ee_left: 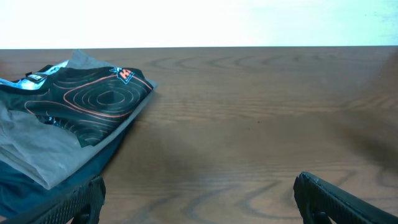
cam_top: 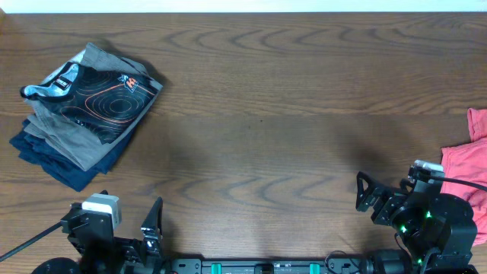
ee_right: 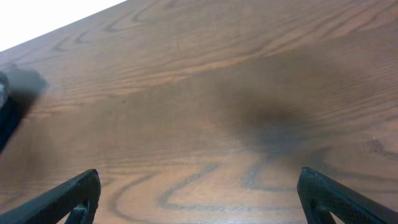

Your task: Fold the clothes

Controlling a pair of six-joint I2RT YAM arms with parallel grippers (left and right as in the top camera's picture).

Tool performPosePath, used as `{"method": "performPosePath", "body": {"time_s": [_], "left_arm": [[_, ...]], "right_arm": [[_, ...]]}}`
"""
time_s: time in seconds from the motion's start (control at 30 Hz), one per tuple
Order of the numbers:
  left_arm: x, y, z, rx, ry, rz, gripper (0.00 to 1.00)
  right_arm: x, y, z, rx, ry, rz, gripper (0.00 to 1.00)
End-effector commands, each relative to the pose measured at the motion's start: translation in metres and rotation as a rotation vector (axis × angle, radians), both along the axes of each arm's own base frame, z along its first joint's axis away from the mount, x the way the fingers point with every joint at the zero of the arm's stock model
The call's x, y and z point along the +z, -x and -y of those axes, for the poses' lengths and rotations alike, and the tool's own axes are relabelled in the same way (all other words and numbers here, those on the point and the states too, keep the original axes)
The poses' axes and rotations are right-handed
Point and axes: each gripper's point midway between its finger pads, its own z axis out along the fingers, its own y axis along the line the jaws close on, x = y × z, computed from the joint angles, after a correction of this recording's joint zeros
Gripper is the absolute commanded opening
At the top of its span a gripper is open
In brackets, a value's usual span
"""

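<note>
Jersey [cam_top: 103,95] (black, with orange contour lines) is lying folded on top of the grey and navy trousers [cam_top: 76,148] at the far left of the table [cam_top: 266,114]. Left gripper [ee_left: 199,183] is spread wide with nothing in it, down by the near edge. Right gripper [ee_right: 199,177] is the same, near a red shirt [cam_top: 468,164].

The red shirt [cam_top: 461,164] is cut by the right edge; the jersey [cam_top: 106,99] covers most of the trousers [cam_top: 65,144].
</note>
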Motion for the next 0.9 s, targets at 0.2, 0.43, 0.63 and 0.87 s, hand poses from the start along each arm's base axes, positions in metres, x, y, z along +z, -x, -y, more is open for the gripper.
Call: {"method": "performPosePath", "body": {"time_s": [0.2, 0.43, 0.63, 0.87], "left_arm": [[-0.003, -0.001, -0.002, 0.0, -0.022, -0.001, 0.98], [-0.003, -0.001, -0.002, 0.001, -0.021, -0.001, 0.98], [-0.003, -0.001, -0.002, 0.0, -0.022, -0.001, 0.98], [-0.003, -0.001, -0.002, 0.0, -0.022, -0.001, 0.98]], "right_arm": [[-0.001, -0.003, 0.004, 0.07, 0.151, 0.098, 0.99], [-0.014, -0.02, -0.008, 0.189, 0.263, 0.361, 0.99], [-0.017, -0.04, -0.018, 0.224, 0.308, 0.548, 0.99], [-0.024, -0.058, -0.025, 0.254, 0.41, 0.717, 0.99]]}}
